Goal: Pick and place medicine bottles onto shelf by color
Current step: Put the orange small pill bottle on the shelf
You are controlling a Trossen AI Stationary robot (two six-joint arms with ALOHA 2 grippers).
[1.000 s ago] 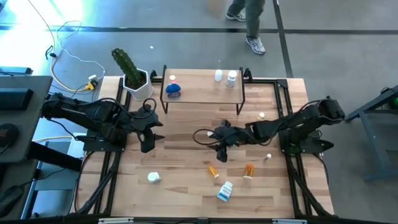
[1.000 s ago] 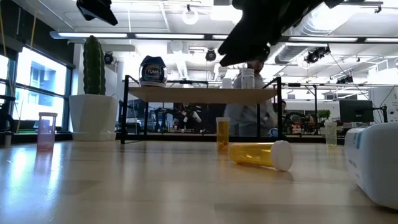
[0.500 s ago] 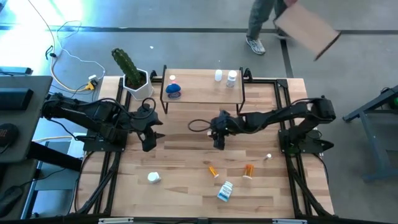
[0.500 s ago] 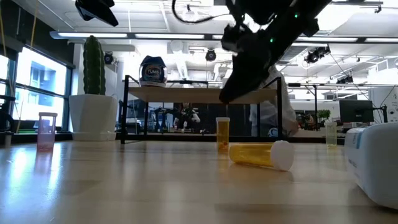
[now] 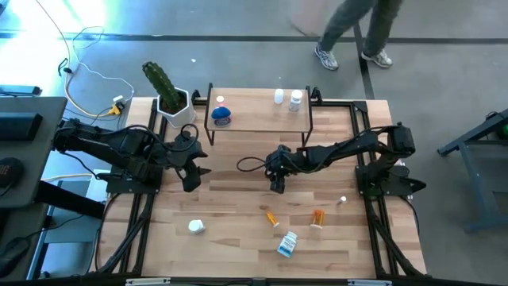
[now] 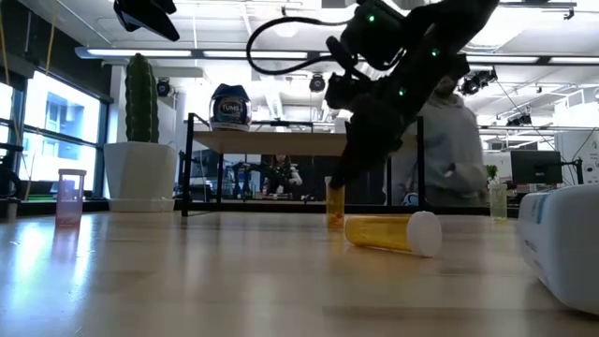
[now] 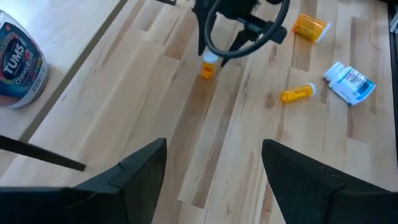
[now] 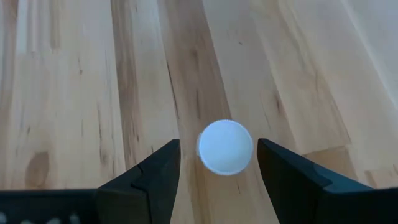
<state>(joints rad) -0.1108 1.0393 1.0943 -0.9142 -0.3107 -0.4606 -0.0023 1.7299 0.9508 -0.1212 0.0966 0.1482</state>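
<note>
A small orange vial with a white cap (image 8: 225, 147) stands upright on the table's middle, seen also in the low view as the orange vial (image 6: 335, 203) and in the left wrist view (image 7: 209, 65). My right gripper (image 8: 217, 150) is open and points down over it, one finger on either side of the cap, with a gap on both sides. In the high view the right gripper (image 5: 276, 183) hides the vial. My left gripper (image 5: 189, 176) waits open at the table's left. The shelf (image 5: 258, 119) carries a blue bottle (image 5: 221, 116) and two white bottles (image 5: 296, 100).
Near the table's near edge are an orange vial lying on its side (image 5: 272, 218), another orange vial (image 5: 318, 216), a white blue-labelled bottle (image 5: 287, 244) and a white bottle (image 5: 196, 227). A pink vial (image 6: 69, 197) stands at the left. A cactus pot (image 5: 171, 103) is beside the shelf. A person walks beyond the table.
My right gripper has moved toward the table's left and far edge and come down, ending over the upright orange vial with its fingers around the cap. The vial has stayed in place. A person has walked past behind the table.
</note>
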